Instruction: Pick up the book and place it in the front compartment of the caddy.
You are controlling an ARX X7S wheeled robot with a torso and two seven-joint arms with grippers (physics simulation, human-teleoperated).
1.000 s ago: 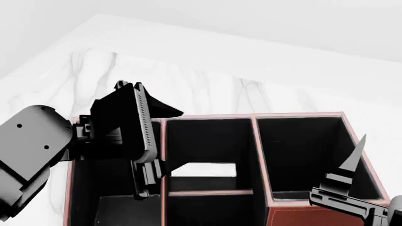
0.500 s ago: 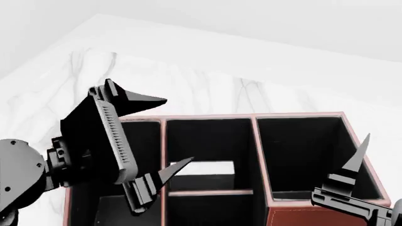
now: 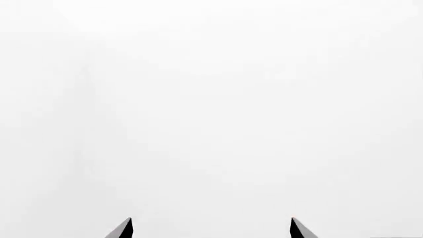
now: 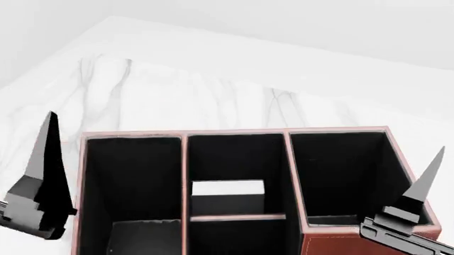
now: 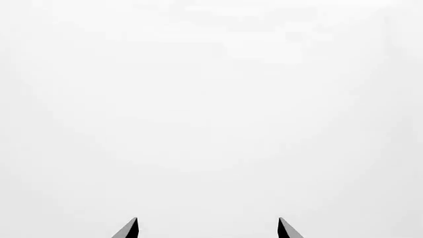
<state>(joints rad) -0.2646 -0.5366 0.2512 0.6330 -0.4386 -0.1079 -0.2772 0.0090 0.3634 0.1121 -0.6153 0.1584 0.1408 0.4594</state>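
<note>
Head view: the caddy (image 4: 298,234) fills the lower middle of the frame on the white marbled table (image 4: 177,90). Its reddish-brown outer wall shows only at the lower right; thin pale rims outline black inner walls. Three compartments run along the far side, and a cross wall in the middle column closes off a further compartment nearer the camera. The book (image 4: 228,195) stands inside the middle far compartment, set back from that cross wall, its white page edge facing up and a black cover below it. It sits below the rim line, close to the left side wall of its compartment and with open space behind it.

The left claw (image 4: 42,175) is outside the caddy's left wall, its one visible finger pointing up past the rim, clear of the wall. The right claw (image 4: 418,196) lies at the caddy's right near corner, one pointed finger overlapping the right rim in the picture; whether it touches cannot be told.

Left wrist view: two fingertips (image 3: 122,229) stand well apart, the left claw wide and holding nothing, against plain white. Right wrist view: fingertips (image 5: 129,229) likewise well apart, the right claw wide with nothing between them.

The table beyond the caddy's far rim is bare up to its far edge.
</note>
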